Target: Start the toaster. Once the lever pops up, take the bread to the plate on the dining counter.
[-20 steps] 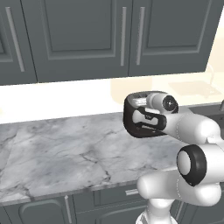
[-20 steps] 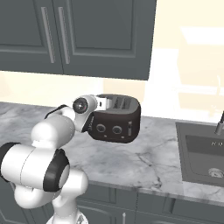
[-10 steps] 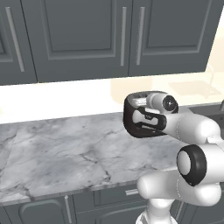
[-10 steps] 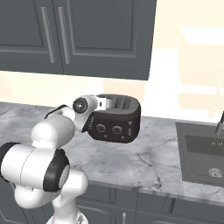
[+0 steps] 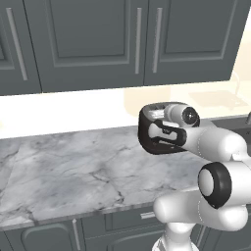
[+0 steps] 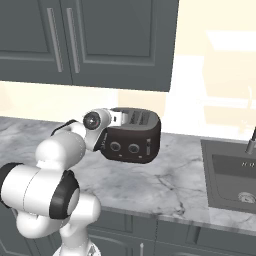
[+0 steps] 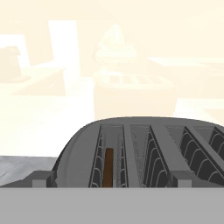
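Observation:
The dark toaster [image 6: 132, 137] stands on the marble worktop [image 5: 63, 166], knobs on its front face. In the hand view I look along the toaster [image 7: 78, 153] from one end, straight over its slots. A thin dark brown edge of the bread [image 7: 109, 166] stands in the left slot. My gripper [image 7: 111, 178] is open, its fingertips [image 7: 39, 177] wide apart at the near end of the toaster, with nothing between them. My hand [image 5: 169, 135] hangs right at that end of the toaster [image 5: 145, 128]. The plate and the dining counter are out of view.
Dark grey wall cabinets [image 5: 98, 39] hang above the worktop. A sink [image 6: 232, 175] with a faucet [image 6: 251, 140] is set into the worktop right of the toaster. Bare marble stretches to the left of it.

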